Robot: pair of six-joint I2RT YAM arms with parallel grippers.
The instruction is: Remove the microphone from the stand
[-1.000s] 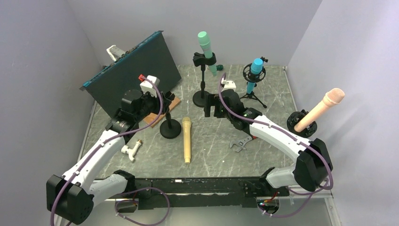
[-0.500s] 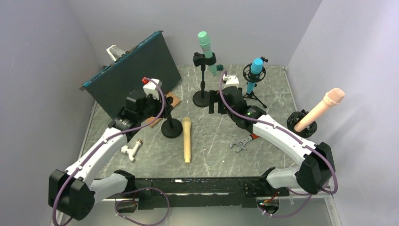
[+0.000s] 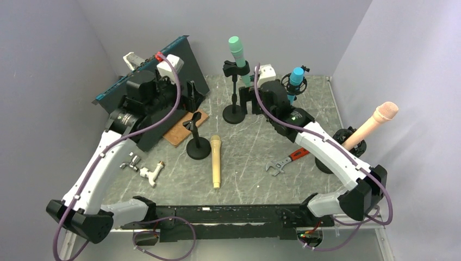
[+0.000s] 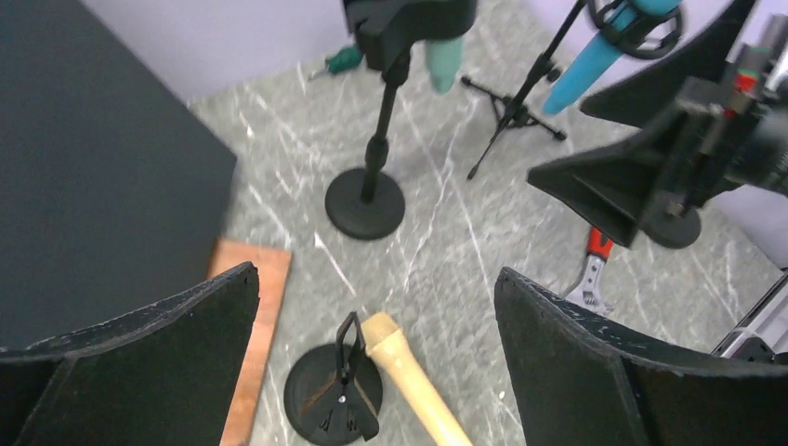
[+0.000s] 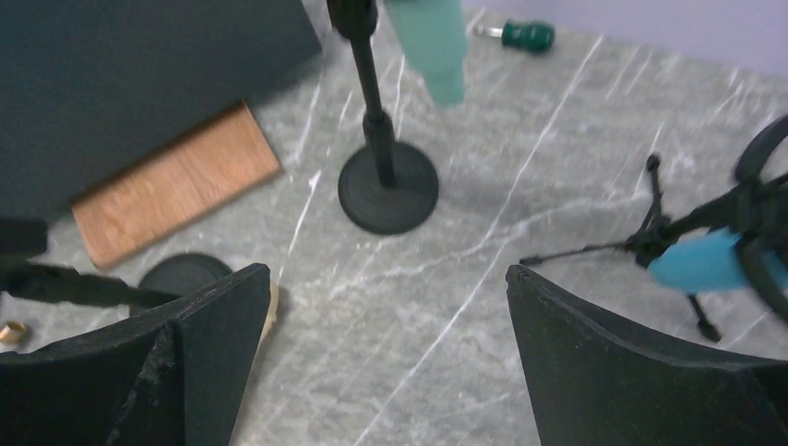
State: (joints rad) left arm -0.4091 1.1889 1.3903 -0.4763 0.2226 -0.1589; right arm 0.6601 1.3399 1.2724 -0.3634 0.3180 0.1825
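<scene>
A tan microphone lies flat on the table, its head beside the base of a short black stand whose clip stands empty. The left wrist view looks down on that stand and the tan microphone. My left gripper hangs open above and behind the stand, holding nothing; its jaws are wide apart around. My right gripper is open and empty too, high above the table in front of a taller stand that holds a green microphone.
A blue microphone sits in a tripod mount at the back, a pink one on a stand at right. A dark panel leans at the back left over a wooden board. A wrench and a white fitting lie nearer.
My left gripper has opened, let go of the short stand and lifted up and back. The right gripper has moved back toward the green microphone's stand. The tan microphone has not moved.
</scene>
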